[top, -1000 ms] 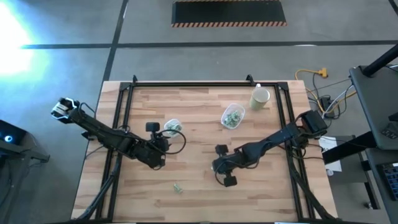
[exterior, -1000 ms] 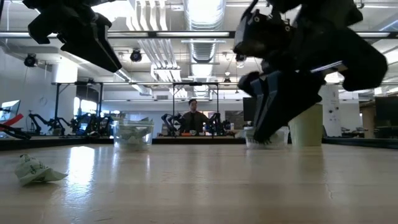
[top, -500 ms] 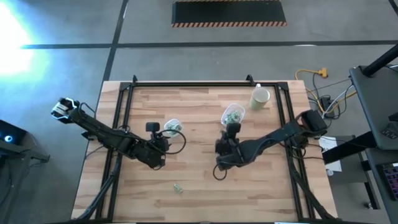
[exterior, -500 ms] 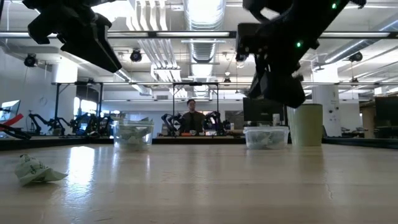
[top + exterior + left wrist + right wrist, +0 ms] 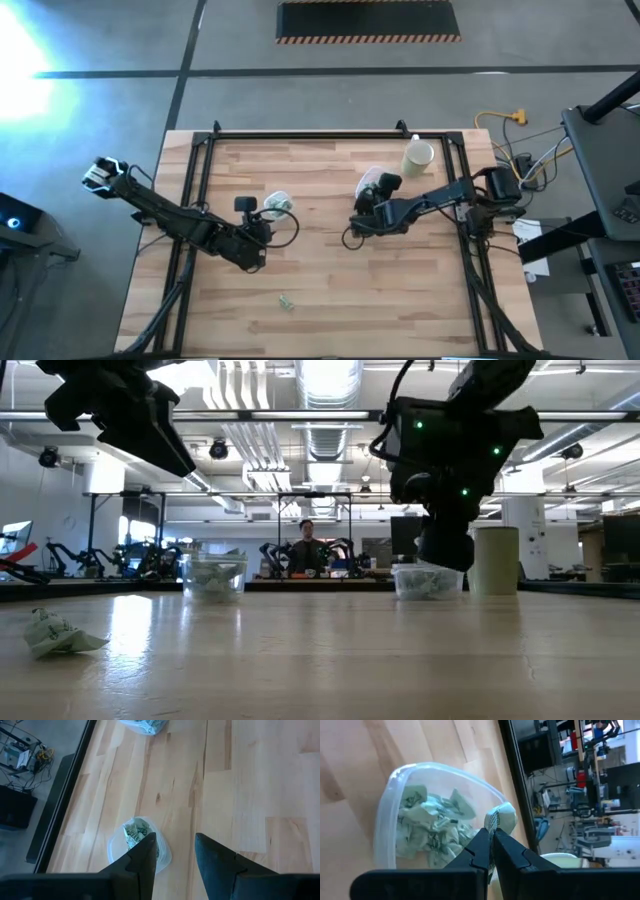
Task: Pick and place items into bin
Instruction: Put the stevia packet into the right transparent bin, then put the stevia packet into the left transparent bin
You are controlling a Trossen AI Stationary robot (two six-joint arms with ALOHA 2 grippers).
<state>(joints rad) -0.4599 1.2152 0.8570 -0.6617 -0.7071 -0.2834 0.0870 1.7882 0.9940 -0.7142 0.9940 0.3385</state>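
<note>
my right gripper (image 5: 491, 836) is hovering over the right tub (image 5: 373, 183), fingers pinched together on one pale green-and-white piece (image 5: 500, 817) held just above the tub's open mouth. the tub (image 5: 390, 805) is sitting on the wooden table (image 5: 330, 290) and is holding a heap of the same crumpled pieces (image 5: 427, 830). the cream cup (image 5: 418, 156) is standing just beyond this tub, toward the table's far right corner; from table height the cup (image 5: 493, 560) is showing right beside the tub (image 5: 428, 580), with my right gripper (image 5: 445, 545) hanging in front of them. my left gripper (image 5: 245, 206) is waiting well apart from the right tub, on the table's left half, fingers (image 5: 142, 857) spread with nothing between them, just beside the left tub (image 5: 277, 203), which is also holding pieces (image 5: 136, 833). one stray piece (image 5: 286, 301) is lying on the bare wood, well apart from the right tub, toward the near edge; it (image 5: 55, 634) is sitting alone at the low view's left. a person (image 5: 306, 550) is standing in the room far behind the table.
</note>
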